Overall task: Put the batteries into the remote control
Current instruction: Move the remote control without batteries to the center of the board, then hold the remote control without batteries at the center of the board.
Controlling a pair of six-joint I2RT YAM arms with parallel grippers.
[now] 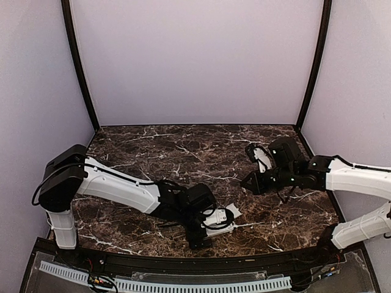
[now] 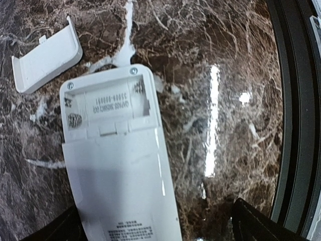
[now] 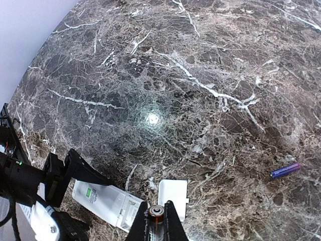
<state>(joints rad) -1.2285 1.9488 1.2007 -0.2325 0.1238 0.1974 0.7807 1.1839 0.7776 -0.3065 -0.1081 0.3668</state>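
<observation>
We look down on a dark brown marble table [image 1: 201, 146] veined in white, closed in by pale lilac walls [image 1: 195, 61] that meet at two black corner posts [image 1: 79, 67]. A black rim [image 1: 183, 264] runs along its near edge, with a white slotted strip [image 1: 165, 284] below it. A small loose white cover plate [image 2: 46, 59] lies on the marble, its lipped ends and a small tab showing. Bright lamp glare [image 3: 152, 119] sits on the polished stone.
</observation>
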